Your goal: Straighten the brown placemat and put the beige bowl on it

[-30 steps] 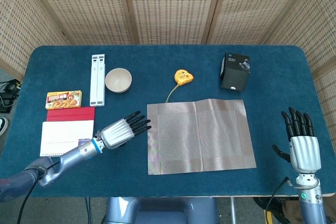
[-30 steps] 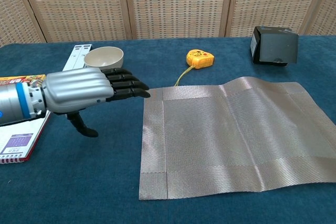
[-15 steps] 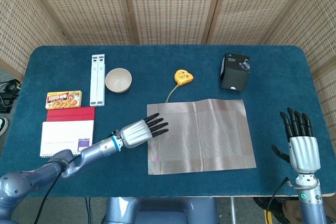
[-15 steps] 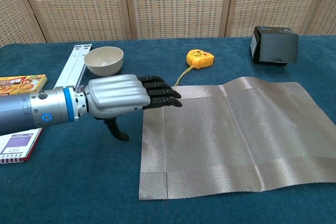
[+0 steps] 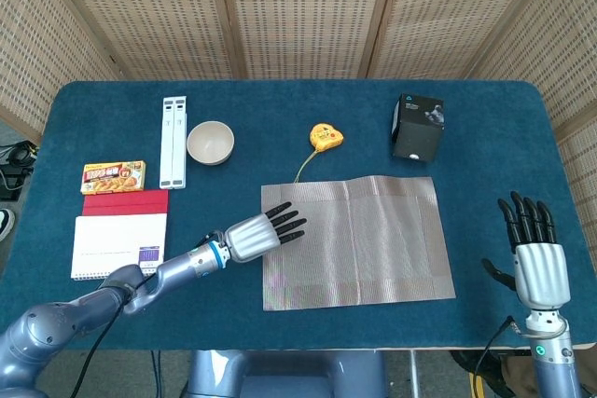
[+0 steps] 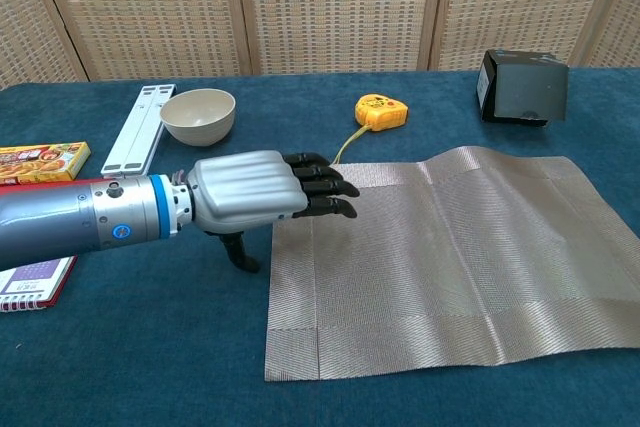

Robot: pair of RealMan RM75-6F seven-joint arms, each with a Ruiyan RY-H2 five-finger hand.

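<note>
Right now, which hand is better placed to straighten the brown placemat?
The left hand. Its fingers already reach over the brown placemat at its left edge, open and holding nothing. The right hand is upright near the table's right edge, clear of the mat.

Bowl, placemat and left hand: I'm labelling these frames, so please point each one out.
Bowl [image 5: 210, 143]: head view, on its inside.
Placemat [image 5: 373, 240]: head view, on its bare middle.
Left hand [image 6: 262, 189]: chest view, on its silver back.
</note>
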